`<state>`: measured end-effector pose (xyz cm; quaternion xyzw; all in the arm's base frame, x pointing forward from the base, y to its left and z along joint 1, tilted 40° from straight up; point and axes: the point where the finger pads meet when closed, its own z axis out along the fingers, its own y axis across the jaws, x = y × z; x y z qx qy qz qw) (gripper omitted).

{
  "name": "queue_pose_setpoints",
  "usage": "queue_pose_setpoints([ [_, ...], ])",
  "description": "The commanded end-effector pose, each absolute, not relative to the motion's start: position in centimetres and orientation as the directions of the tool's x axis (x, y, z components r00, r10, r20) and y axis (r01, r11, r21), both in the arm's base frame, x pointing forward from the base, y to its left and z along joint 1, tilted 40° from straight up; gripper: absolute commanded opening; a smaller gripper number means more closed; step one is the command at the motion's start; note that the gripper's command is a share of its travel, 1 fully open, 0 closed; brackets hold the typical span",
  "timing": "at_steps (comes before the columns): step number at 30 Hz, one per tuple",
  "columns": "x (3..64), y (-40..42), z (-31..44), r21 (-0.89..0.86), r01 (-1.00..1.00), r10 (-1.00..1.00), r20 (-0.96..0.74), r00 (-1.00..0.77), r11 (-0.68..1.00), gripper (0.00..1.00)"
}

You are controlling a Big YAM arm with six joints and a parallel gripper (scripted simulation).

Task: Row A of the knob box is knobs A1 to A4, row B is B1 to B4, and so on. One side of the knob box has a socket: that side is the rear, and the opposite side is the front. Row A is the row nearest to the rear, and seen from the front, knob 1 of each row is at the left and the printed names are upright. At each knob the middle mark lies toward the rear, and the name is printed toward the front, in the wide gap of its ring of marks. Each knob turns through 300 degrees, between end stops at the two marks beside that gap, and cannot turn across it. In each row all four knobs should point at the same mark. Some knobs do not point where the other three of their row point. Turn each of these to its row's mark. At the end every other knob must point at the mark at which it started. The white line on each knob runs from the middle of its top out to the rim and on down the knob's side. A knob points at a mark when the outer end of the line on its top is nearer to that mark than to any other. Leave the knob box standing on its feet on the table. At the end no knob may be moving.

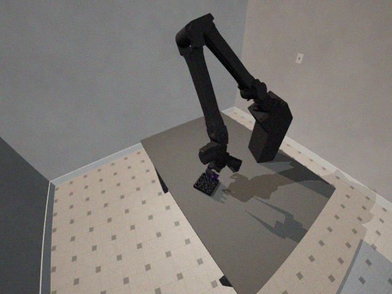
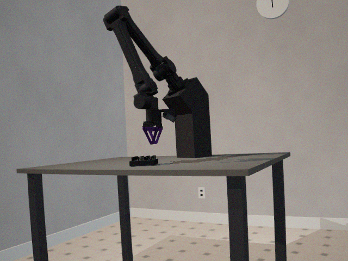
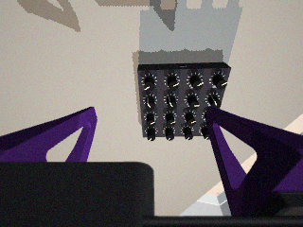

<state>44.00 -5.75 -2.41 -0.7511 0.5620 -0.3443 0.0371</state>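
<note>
One knob box [image 1: 206, 184] sits on the table [image 1: 259, 228] in the top view, just under the gripper [image 1: 212, 173]. Exterior: the gripper [image 2: 152, 138] hangs above the box [image 2: 143, 161], apart. Wrist: purple fingers spread wide, grasping nothing; box [image 3: 182, 99] ahead.

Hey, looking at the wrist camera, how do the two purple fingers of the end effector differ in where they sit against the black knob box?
The purple finger on the image's left sits apart from the black knob box, with bare table between them; the purple finger on the image's right overlaps the box's lower right corner, hiding part of the knobs there. The left finger shows a triangular cut-out; the right one shows one too. Both are purple, tapered, and spread wide on the open end effector, holding nothing.
</note>
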Motion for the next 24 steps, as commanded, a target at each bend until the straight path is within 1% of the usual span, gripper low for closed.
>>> queue_pose_setpoints([
  [1, 43.35, -5.54, -2.28, -0.396, -0.808, -0.837, 0.507, 0.203, -0.436, 1.00],
  [2, 43.35, -5.58, -2.28, -0.396, -0.809, -0.838, 0.507, 0.202, -0.435, 0.19],
  [24, 43.50, -5.58, -2.18, -0.401, -0.809, -0.840, 0.506, 0.197, -0.431, 0.19],
])
